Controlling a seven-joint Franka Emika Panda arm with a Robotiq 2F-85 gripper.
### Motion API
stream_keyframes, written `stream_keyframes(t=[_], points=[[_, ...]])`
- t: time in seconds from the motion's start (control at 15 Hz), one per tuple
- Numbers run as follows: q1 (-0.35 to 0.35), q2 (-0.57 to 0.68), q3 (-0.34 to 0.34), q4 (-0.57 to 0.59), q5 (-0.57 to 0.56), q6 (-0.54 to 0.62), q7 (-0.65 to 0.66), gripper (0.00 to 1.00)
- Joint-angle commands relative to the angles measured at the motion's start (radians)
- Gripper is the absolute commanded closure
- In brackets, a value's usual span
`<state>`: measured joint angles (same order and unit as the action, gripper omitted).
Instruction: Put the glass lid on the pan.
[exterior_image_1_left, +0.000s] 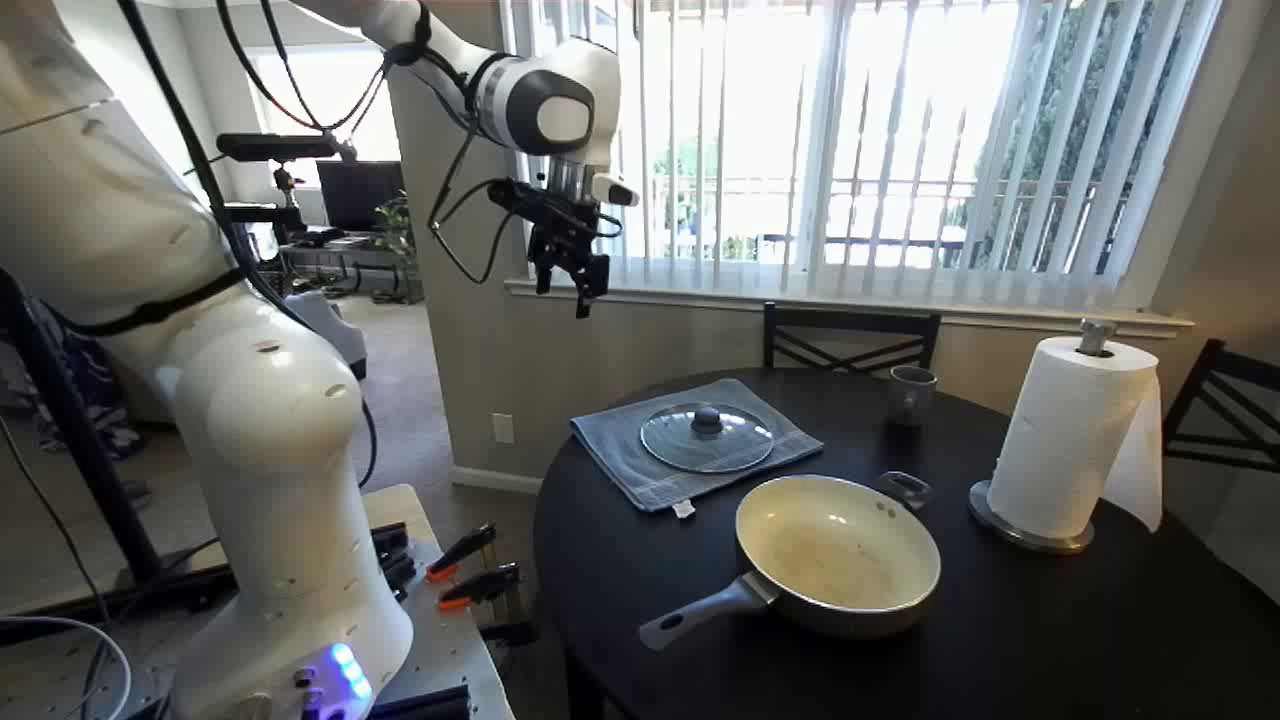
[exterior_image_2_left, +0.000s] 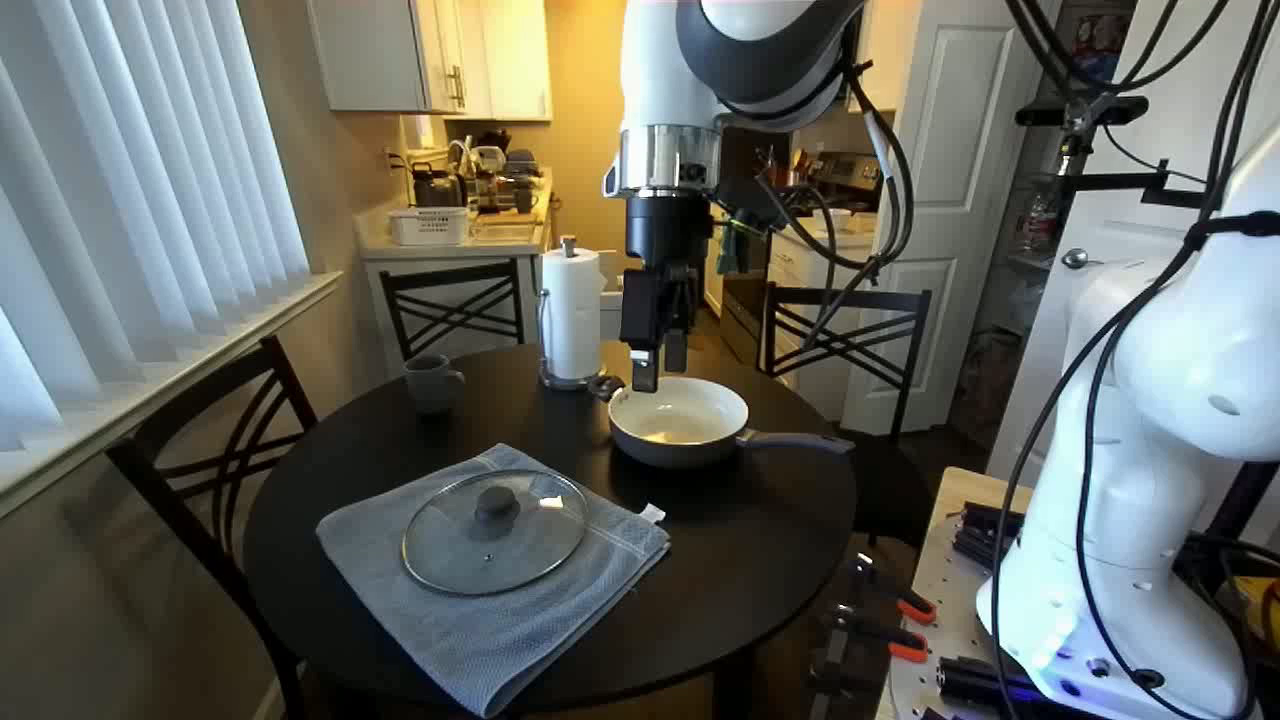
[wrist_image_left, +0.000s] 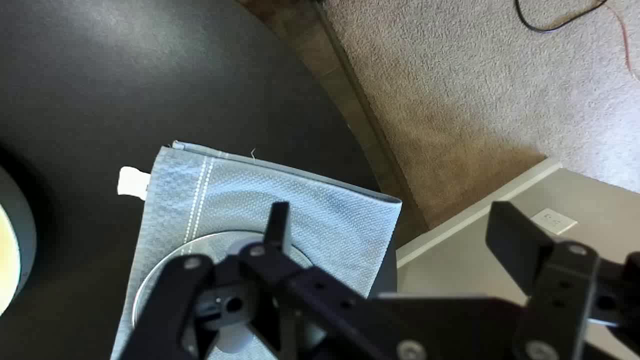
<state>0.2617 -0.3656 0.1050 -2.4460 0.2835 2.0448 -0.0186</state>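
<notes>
The pincer hangs spread and empty, the glass lid below it and seemingly off-centre from its gap; if it drops unaligned, it could hit the glass or catch the knob poorly, tipping the lid. Also below it, a folded blue-grey towel covers part of the round dark table, the frying pan farther aside and vertical blinds well apart.
</notes>
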Motion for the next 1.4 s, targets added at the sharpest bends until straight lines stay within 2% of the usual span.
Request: stream_keyframes(t=[0.0, 0.8, 0.93, 1.13, 1.2, 1.33], points=[[-0.019, 0.0, 0.018, 0.002, 0.007, -0.003, -0.005, 0.0], [-0.019, 0.0, 0.018, 0.002, 0.007, -0.003, -0.005, 0.0], [-0.012, 0.037, 0.043, 0.014, -0.012, 0.088, -0.009, 0.0], [-0.002, 0.147, 0.12, 0.047, -0.066, 0.349, 0.042, 0.0], [-0.006, 0.179, 0.148, 0.049, -0.108, 0.434, 0.066, 0.0], [-0.031, 0.255, 0.21, 0.028, -0.289, 0.602, 0.164, 0.0]])
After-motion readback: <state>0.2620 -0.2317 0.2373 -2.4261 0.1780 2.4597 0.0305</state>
